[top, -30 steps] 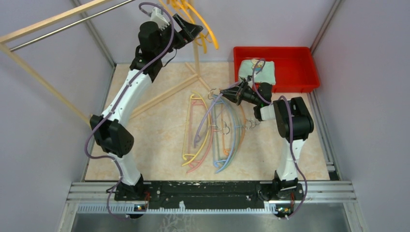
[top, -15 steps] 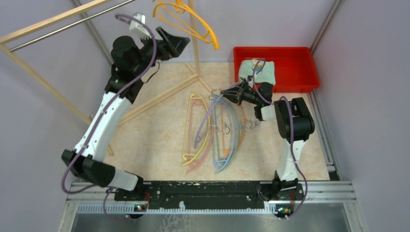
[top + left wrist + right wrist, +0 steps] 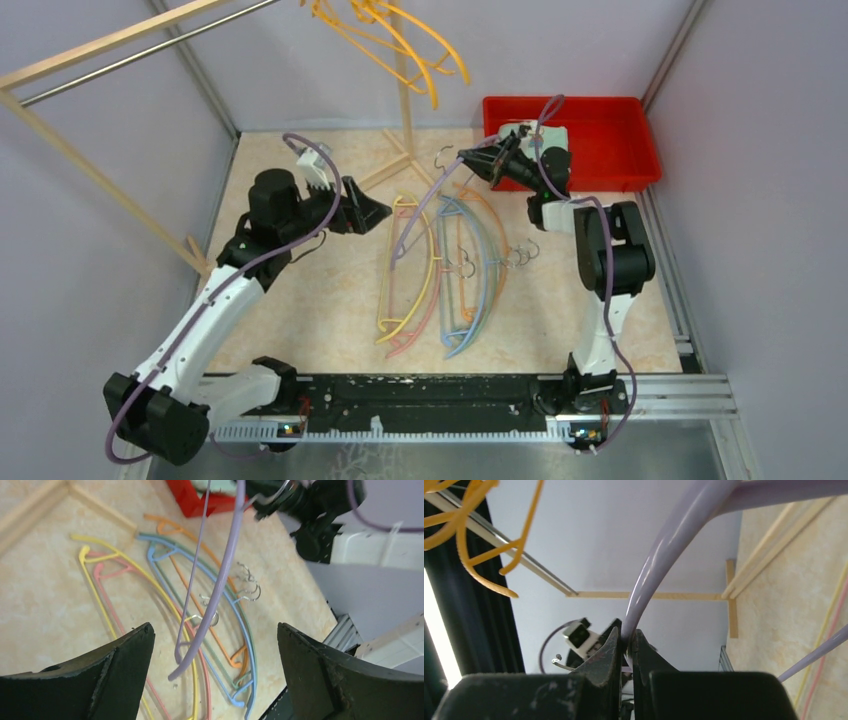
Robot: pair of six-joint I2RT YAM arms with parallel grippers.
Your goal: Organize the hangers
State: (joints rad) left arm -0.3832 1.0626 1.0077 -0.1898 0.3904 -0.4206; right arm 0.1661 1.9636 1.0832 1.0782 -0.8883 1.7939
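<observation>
Reaching well above the table (image 3: 300, 310), the left arm stretches forward from its base with the elbow near the front edge. The left gripper (image 3: 375, 212) hangs just left of the hanger pile, fingers spread wide and nothing between them. The right arm stands upright, its wrist bent toward the far side. The right gripper (image 3: 470, 158) is up off the table in front of the red bin (image 3: 610, 150), pinched tight on the purple hanger (image 3: 229, 560) near its hook end. In the right wrist view both fingers press the purple plastic.

The purple hanger slants down from that grip toward the left. Its lower end hangs over the pile; contact cannot be judged. It is thin, curved and glossy, with a slimmer straight bar beside the thick arc. The pile of hangers (image 3: 462, 265) lies flat mid-table in yellow, pink, blue, green and orange, arcs overlapping and metal hooks bunched near the middle. Yellow hangers (image 3: 430, 80) hang high by the wooden post (image 3: 405, 115).
</observation>
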